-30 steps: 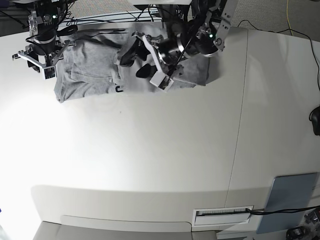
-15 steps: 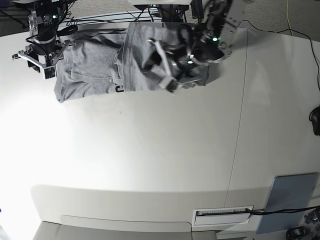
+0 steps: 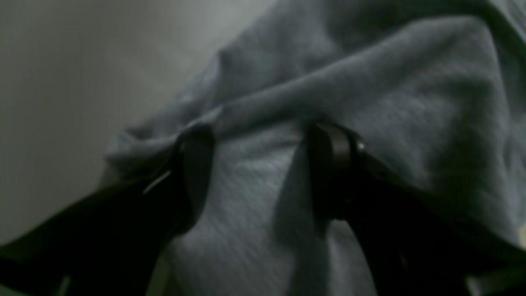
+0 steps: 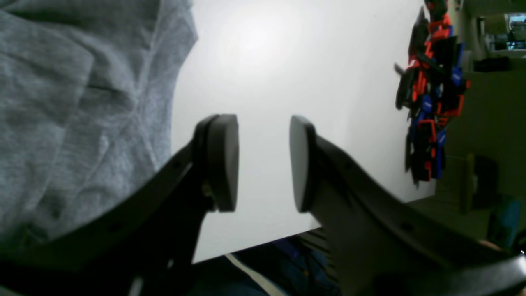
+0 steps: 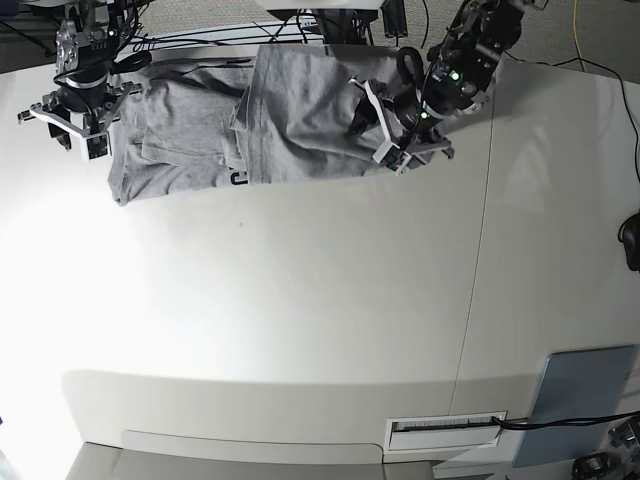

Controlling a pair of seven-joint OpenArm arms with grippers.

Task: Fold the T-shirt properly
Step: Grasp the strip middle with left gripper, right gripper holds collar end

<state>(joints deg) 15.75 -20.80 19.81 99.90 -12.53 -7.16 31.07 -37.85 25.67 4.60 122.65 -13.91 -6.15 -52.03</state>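
The T-shirt (image 5: 250, 130) lies at the far edge of the white tabletop (image 5: 300, 300), partly folded: one side has been laid over toward the middle, so a doubled panel sits on top of the flatter part, and a scrap of black print shows at the near hem. It is soft, light knit cloth that will sag, crease and drag rather than hold any shape, so a pinch at one point lifts only a peak; it is best taken by an edge or a corner, through both layers at once, and carried low and slowly so the fold does not slide apart. The left tool (image 5: 385, 125) hangs over the folded end of the cloth with its jaws partly open; in its own wrist view the two fingers (image 3: 328, 164) hang over the grey fabric with a ridge bunched just beyond them, holding nothing. The right tool (image 4: 263, 164) hangs at the other end, just beside the edge of the cloth, its pads partly apart over bare tabletop and empty. The sleeve edge next to it looks like the natural next place to grip.
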